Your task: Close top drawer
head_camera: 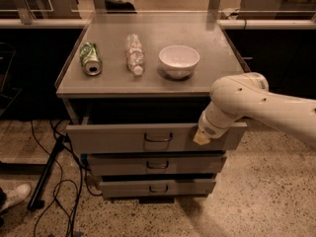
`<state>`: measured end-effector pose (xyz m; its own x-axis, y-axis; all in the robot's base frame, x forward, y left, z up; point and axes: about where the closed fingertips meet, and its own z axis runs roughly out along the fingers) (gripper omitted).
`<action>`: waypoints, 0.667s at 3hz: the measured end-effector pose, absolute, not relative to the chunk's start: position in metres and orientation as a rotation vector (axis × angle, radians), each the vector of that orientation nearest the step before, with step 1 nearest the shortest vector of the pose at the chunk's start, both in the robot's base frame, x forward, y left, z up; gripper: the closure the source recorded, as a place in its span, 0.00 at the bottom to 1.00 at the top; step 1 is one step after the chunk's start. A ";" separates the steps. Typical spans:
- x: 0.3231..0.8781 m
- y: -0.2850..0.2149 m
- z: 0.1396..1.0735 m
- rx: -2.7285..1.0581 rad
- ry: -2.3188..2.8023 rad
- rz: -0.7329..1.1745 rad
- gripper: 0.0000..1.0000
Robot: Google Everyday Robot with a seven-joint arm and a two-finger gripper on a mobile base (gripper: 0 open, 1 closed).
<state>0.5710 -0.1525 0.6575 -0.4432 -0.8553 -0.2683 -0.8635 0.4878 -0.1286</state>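
Note:
The top drawer is a wide grey metal drawer with a small dark wire handle at its centre. It stands pulled out a little from the cabinet, further than the two drawers below it. My gripper is at the end of the white arm and rests against the right part of the drawer's front. Its tip touches the front panel to the right of the handle.
On the cabinet top lie a green can on its side, a clear plastic bottle and a white bowl. Two narrower drawers sit below. Cables and a black stand lie on the floor at left.

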 end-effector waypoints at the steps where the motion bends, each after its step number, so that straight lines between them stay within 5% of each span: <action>1: 0.582 -0.152 0.658 -1.448 2.429 0.024 1.00; 2: 0.591 -0.152 0.656 -1.426 2.425 0.023 1.00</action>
<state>0.5906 -0.1525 0.6563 -0.4466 -0.8479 -0.2856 -0.8531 0.4998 -0.1496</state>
